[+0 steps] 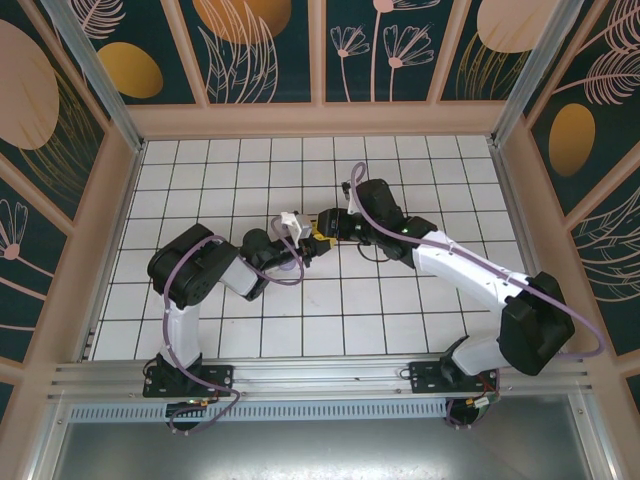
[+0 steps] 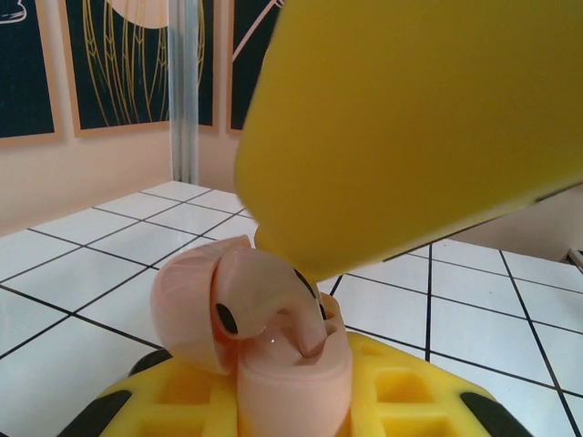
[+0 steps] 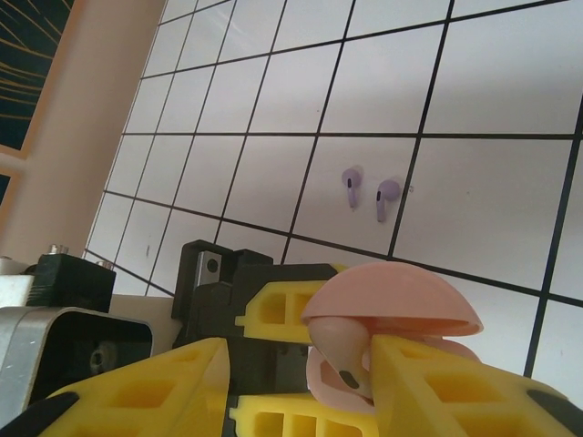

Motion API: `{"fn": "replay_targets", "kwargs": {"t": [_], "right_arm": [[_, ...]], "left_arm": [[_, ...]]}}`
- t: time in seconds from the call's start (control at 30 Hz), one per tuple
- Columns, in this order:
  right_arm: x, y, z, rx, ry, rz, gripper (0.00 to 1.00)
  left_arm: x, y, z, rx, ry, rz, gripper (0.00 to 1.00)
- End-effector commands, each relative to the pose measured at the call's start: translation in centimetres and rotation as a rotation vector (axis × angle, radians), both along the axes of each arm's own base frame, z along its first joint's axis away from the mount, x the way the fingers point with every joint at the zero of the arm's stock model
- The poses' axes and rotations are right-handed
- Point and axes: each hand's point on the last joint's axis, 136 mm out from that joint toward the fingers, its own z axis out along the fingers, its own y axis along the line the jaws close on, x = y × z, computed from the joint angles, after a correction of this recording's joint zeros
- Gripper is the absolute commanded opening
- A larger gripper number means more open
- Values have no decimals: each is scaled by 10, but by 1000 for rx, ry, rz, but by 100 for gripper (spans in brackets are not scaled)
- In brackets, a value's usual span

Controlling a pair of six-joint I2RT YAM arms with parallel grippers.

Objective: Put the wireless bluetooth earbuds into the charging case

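In the left wrist view, a pale pink charging case (image 2: 296, 387) stands between the yellow fingers of my left gripper (image 2: 291, 405), which is shut on it. Its lid (image 2: 182, 300) is tipped open to the left. A pale pink earbud (image 2: 264, 305) sits in the case mouth, stem down. A yellow finger (image 2: 410, 118) of the right gripper hangs just above it. In the right wrist view, my right gripper (image 3: 299, 355) stands open; the pink earbud (image 3: 344, 357) rests against its right finger only, under the lid (image 3: 392, 305). Two lilac earbuds (image 3: 369, 191) lie on the tiles beyond. Both grippers (image 1: 315, 232) meet at mid-table.
The white tiled floor (image 1: 400, 320) is walled on three sides by patterned panels (image 1: 250, 50). The left arm (image 1: 190, 275) and the right arm (image 1: 480, 280) reach in from the near edge.
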Motion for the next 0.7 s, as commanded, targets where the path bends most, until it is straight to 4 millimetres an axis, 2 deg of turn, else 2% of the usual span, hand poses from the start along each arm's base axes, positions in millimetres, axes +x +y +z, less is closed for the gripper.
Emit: {"fn": "replay_targets", "kwargs": {"t": [0.0, 0.17, 0.27, 0.43, 0.67], "right_arm": [[5, 4, 8, 26, -23, 16, 45], [0, 1, 12, 24, -32, 23, 43], [-1, -8, 13, 6, -42, -4, 43], [3, -20, 17, -23, -66, -53, 48], [9, -12, 25, -25, -83, -27, 48]], "left_arm": [[-11, 2, 50, -145, -183, -28, 0], [-11, 2, 50, -145, -176, -30, 0], [-11, 2, 49, -144, -175, -30, 0], [-11, 2, 52, -149, -178, -32, 0], [-12, 2, 52, -148, -174, -37, 0]]}}
